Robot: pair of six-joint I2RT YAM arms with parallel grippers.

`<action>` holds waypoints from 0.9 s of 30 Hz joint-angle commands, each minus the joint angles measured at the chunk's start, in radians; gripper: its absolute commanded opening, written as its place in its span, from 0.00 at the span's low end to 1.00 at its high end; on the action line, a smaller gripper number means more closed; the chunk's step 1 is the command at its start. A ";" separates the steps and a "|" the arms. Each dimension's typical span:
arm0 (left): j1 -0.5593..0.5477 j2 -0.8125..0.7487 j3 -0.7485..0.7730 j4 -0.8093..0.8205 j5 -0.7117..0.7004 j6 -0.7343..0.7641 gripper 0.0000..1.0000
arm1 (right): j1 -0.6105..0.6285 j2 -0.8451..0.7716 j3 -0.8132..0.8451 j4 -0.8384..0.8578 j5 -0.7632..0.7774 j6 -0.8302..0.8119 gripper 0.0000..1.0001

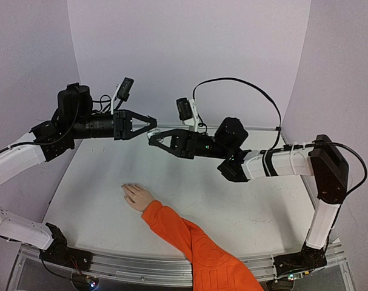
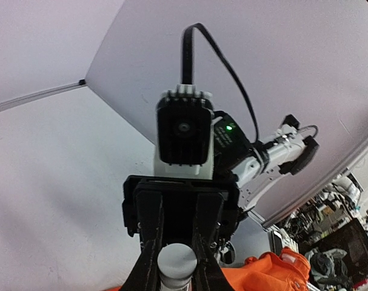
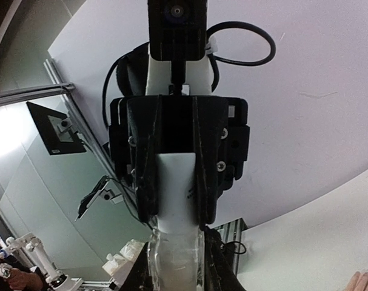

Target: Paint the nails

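Above the middle of the table (image 1: 244, 206) the arms meet tip to tip. The right gripper (image 1: 154, 139) clamps the small bottle (image 3: 174, 262) and the left gripper (image 1: 148, 125) pinches its white cap (image 3: 174, 185), probably to twist it off. An orange sleeve (image 1: 190, 236) crosses the near edge. The hand (image 1: 137, 196) lies flat left of centre, its nails (image 1: 125, 188) toward the left edge. Dark marks on the cap are too small to read.

Bright orange, faintly ribbed fabric sleeve (image 1: 196, 245) ends in a small pale flesh-coloured hand (image 1: 137, 196) on a plain white tabletop (image 1: 250, 206). Both the left gripper (image 1: 153, 123) and the right gripper (image 1: 151, 138) are matte black, beside a small white bottle (image 3: 174, 182). Glossy white arm links (image 1: 281, 163), pale lilac walls (image 1: 190, 48).
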 commanded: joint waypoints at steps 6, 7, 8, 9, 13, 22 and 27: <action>-0.032 0.050 0.153 -0.310 -0.590 -0.055 0.00 | 0.157 -0.063 0.144 -0.711 1.325 -0.703 0.00; -0.038 0.064 0.162 -0.330 -0.640 -0.082 0.00 | 0.171 -0.033 0.169 -0.711 1.462 -0.756 0.00; -0.042 0.079 0.169 -0.344 -0.671 -0.109 0.00 | 0.182 -0.008 0.192 -0.708 1.546 -0.794 0.00; -0.044 0.099 0.179 -0.348 -0.679 -0.128 0.00 | 0.184 0.010 0.212 -0.704 1.584 -0.822 0.00; -0.046 0.134 0.220 -0.355 -0.657 -0.131 0.00 | 0.183 0.023 0.254 -0.698 1.508 -0.856 0.00; -0.040 -0.010 0.138 -0.228 -0.483 0.013 0.74 | 0.068 -0.116 0.105 -0.657 0.761 -0.764 0.00; -0.027 -0.077 0.063 -0.096 -0.224 0.047 0.87 | -0.036 -0.169 0.024 -0.500 0.082 -0.603 0.00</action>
